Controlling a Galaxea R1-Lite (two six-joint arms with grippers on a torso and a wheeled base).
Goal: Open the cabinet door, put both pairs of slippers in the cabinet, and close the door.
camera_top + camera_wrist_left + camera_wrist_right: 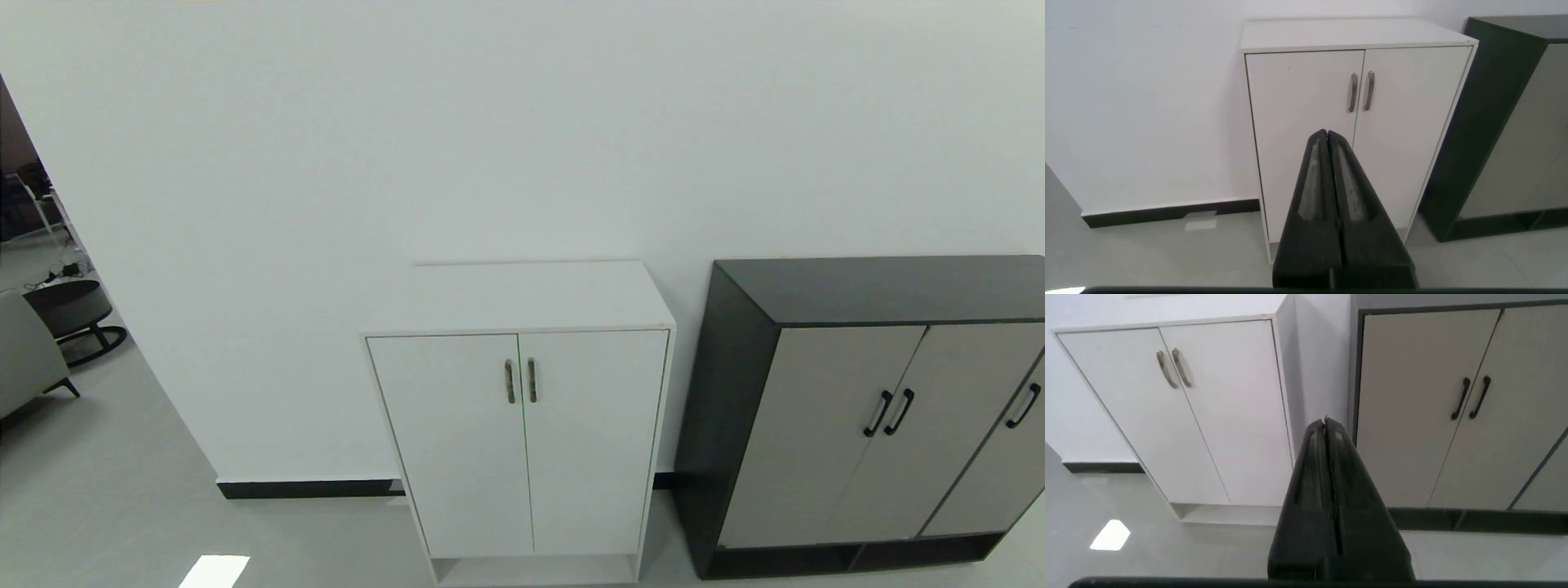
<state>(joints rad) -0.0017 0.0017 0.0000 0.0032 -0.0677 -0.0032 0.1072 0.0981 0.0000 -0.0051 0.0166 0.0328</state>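
Head view showed the white cabinet (522,302) at 6 o'clock, standing on the grey floor (122,506) with its back against the pale wall (408,122). Its two doors were both shut: the left door (457,441) and the right door (596,441) met at a thin middle seam, with a pair of upright handles (509,381) on either side of that seam near the top. At 3 o'clock from it, just beside it, stood a dark cabinet (857,294) with grey doors, also shut, and black handles (878,413). A black baseboard (310,488) ran along the wall at 9 o'clock from the white cabinet's foot. A bright patch (214,570) lay on the floor at 7 o'clock. Far off at 9 o'clock sat a round dark table (69,306) beside a pale chair (24,359).

The left end effector (1328,135) had its fingers pressed together with nothing between them, and faced the white cabinet's front, well apart from it. The right end effector (1325,425) was likewise closed and empty, and faced the gap between the two cabinets.
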